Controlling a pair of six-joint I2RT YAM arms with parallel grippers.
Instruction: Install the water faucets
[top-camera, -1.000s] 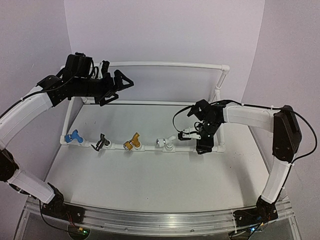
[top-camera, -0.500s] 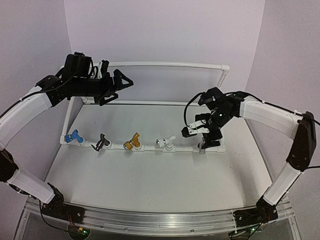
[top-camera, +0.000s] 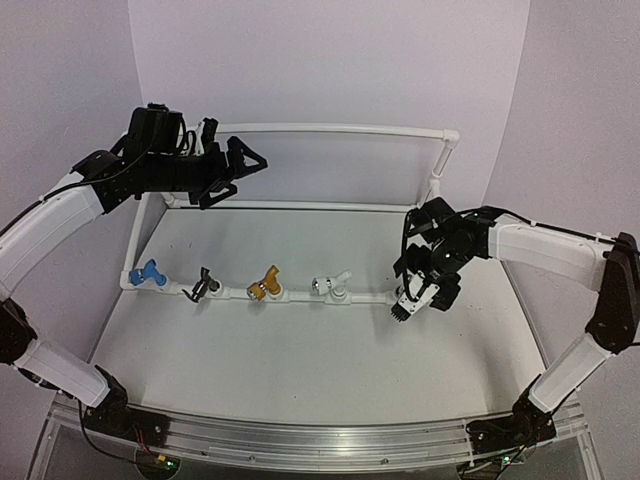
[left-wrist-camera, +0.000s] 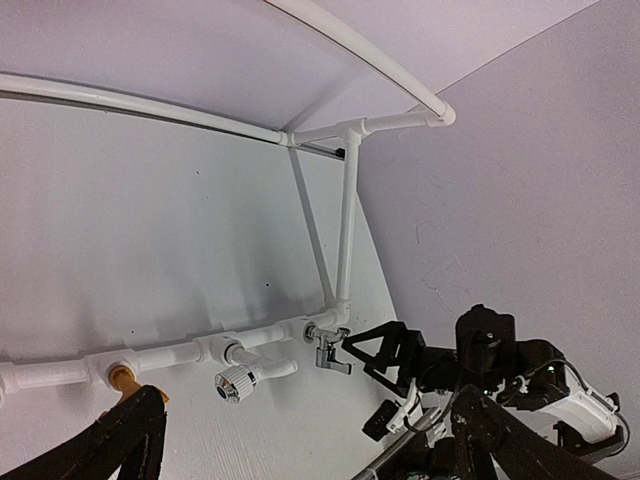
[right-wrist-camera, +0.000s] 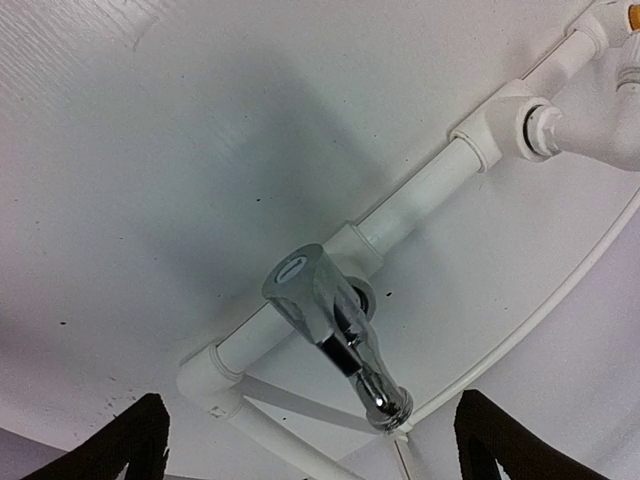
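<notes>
Five faucets sit in a row on the low front rail of the pipe frame (top-camera: 330, 128), on the table (top-camera: 300, 360).

- From the left end: blue (top-camera: 147, 273), black (top-camera: 205, 284), gold (top-camera: 266, 284), white (top-camera: 331, 285). All are small, with stubby bodies, and sit well apart from one another.
- The silver one (right-wrist-camera: 330, 330) is at the rail's right end, just beside the corner post. From overhead the right arm mostly hides it.
- Silver, close up: shiny chrome, a round flat cap at one end and a rounded knob at the other. It is seated in a tee fitting on the rail.
- Its long axis crosses the rail at a slant. In the right wrist view the cap sits upper left and the knobbed end lower right.
- From the left wrist it (left-wrist-camera: 328, 350) hangs off the rail towards the table.
- White, from the left wrist (left-wrist-camera: 245, 378): ribbed round knob facing the camera, spout lying along the rail towards silver.
- Gold and white tilt up and to the right in the overhead view.

Claws:
- Right gripper (top-camera: 428, 292) is low over the rail's right end. Its fingers are spread wide and clear of silver, holding nothing.
- Left gripper (top-camera: 238, 178) is high by the frame's back left corner, fingers wide apart and empty.
</notes>
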